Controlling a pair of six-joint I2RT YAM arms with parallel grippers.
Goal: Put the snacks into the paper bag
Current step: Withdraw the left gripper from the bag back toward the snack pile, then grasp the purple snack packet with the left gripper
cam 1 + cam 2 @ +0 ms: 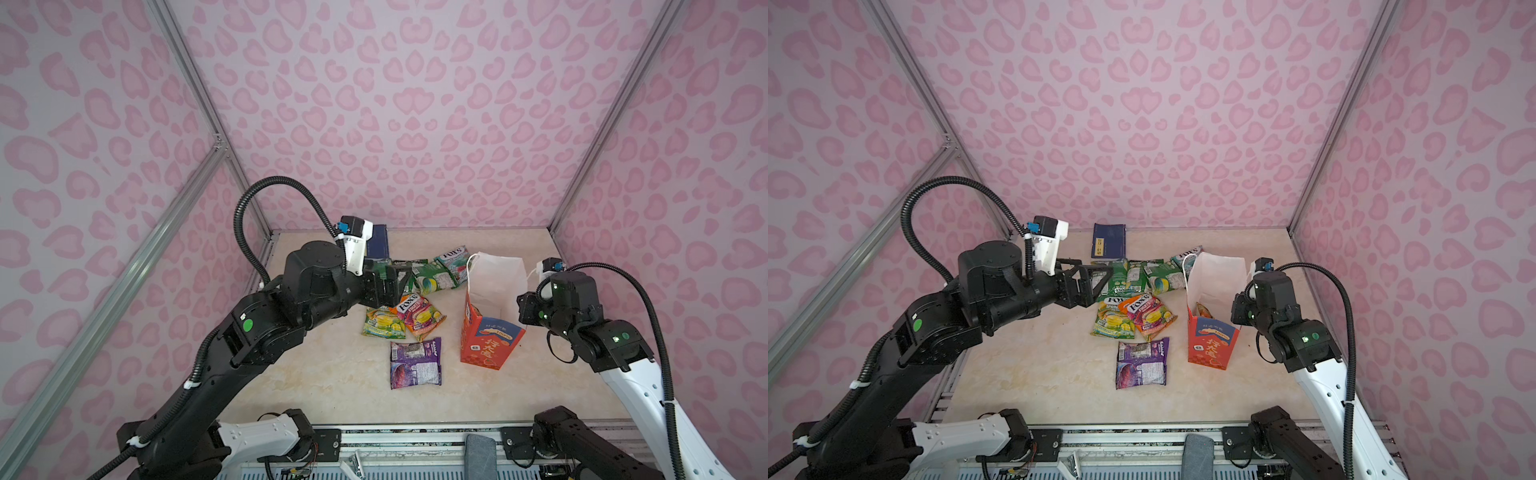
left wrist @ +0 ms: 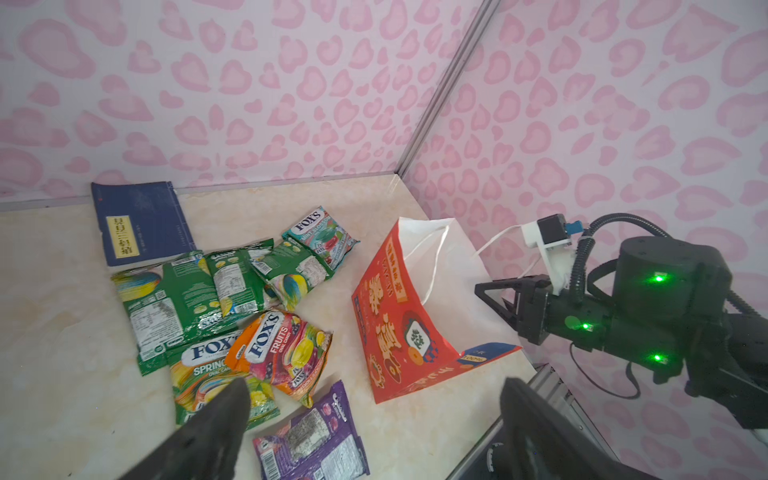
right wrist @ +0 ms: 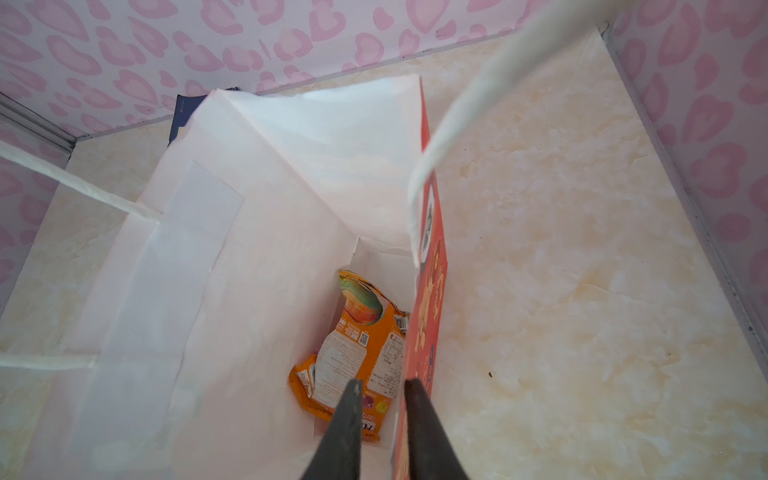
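Note:
The red-orange paper bag (image 1: 490, 332) (image 2: 399, 332) stands open on the right, and one orange snack (image 3: 357, 345) lies on its white floor. The other snacks lie left of it: green packets (image 1: 432, 278), a teal one (image 1: 451, 259), an orange FOX'S one (image 1: 419, 313), a yellow-green one (image 1: 382, 324) and a purple one (image 1: 415, 363). My left gripper (image 1: 399, 276) (image 2: 374, 388) hovers wide open over the green packets, holding nothing. My right gripper (image 3: 384, 388) (image 1: 524, 307) is at the bag's right wall, jaws slightly apart, straddling the rim.
A flat dark-blue booklet (image 1: 1108, 241) with a yellow label lies at the back wall behind the packets. Pink patterned walls close in the beige tabletop (image 1: 332, 374) on three sides. The bag's white cord handle (image 3: 457, 124) hangs across the right wrist view.

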